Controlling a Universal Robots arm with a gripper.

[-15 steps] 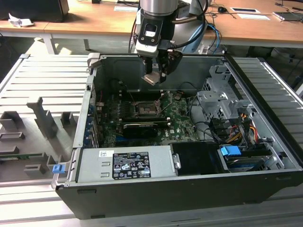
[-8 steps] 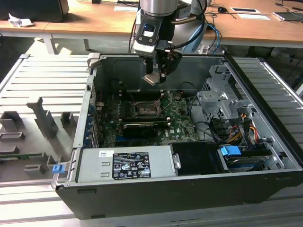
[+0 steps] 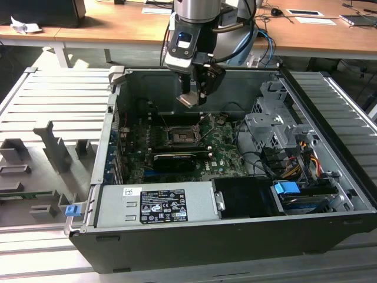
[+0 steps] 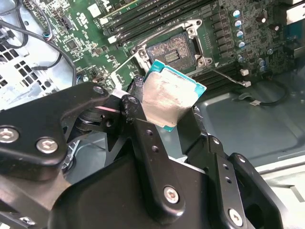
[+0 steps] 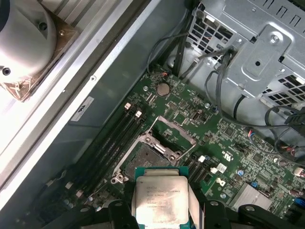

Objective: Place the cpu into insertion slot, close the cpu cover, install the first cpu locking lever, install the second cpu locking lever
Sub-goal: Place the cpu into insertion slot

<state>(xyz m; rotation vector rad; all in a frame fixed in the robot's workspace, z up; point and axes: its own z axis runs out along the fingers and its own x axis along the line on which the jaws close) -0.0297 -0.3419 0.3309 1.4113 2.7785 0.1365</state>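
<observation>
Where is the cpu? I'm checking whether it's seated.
In both wrist views the cpu is held by the gripper above the board, close to the open insertion slot.

cpu (image 3: 188, 99) is pinched between the gripper (image 3: 195, 93) fingers, in the air above the motherboard (image 3: 227, 150), over the back edge of the insertion slot (image 3: 182, 137) and not touching it. In the first wrist view the cpu cover (image 5: 174, 133) stands hinged up at one edge of the slot, and the memory slots (image 5: 114, 143) run alongside it. In the exterior view:
- The expansion card (image 3: 174, 160) lies just in front of the slot.
- The power supply (image 3: 156, 205) lies in front of the card, against the near wall of the case (image 3: 235, 247).
- The drive cage (image 3: 277, 127) is at the exterior view's right of the board.
- The fixture tray (image 3: 47, 159) is outside the case, on the exterior view's left.
- The desk (image 3: 118, 26) is behind the case.
</observation>
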